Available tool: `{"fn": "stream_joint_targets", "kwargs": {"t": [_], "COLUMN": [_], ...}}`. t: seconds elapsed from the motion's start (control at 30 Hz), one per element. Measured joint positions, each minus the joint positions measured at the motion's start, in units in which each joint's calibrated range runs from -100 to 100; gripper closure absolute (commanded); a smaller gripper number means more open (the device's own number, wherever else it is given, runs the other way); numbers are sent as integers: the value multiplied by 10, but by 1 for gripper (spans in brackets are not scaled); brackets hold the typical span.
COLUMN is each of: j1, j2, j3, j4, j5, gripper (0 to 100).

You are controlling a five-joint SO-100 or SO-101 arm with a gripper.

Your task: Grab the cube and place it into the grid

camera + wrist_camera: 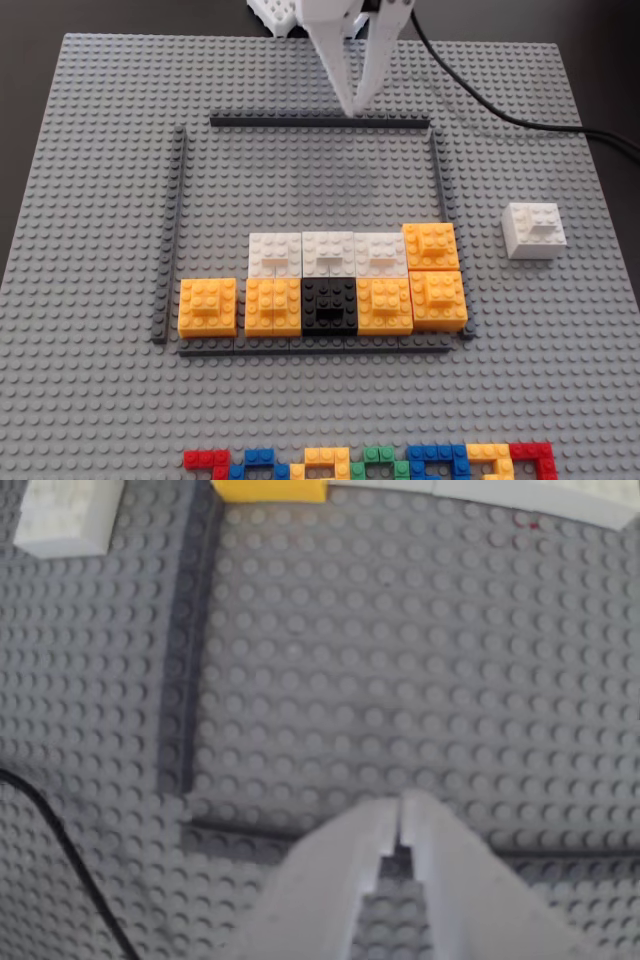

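Note:
The cube [533,230], a white studded block with a raised step, sits alone on the grey baseplate, right of the grid [300,170]. Thin dark strips outline the grid. In the wrist view the cube [65,515] shows at the top left, beyond the grid's side strip [185,650]. My white gripper [355,104] hangs over the grid's far strip [320,121], fingertips pressed together and holding nothing. The wrist view shows the same gripper [400,815] shut just above that strip, far from the cube.
Inside the grid's near part lie three white blocks [327,253], several orange blocks [208,306] and one black block [329,305]. A row of small multicoloured bricks [370,463] runs along the near edge. A black cable [500,112] trails off at the back right.

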Motion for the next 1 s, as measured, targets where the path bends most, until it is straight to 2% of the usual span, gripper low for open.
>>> {"fn": "stream_joint_targets", "kwargs": {"t": [0.2,0.53,1.0], "j1": [-34,-85,-157], "j2": [126,308,548], "j3": [-166,-387,-654], "j4": [37,90,128], "j5": [-22,-88,-134], "gripper": [100,100,99]}}
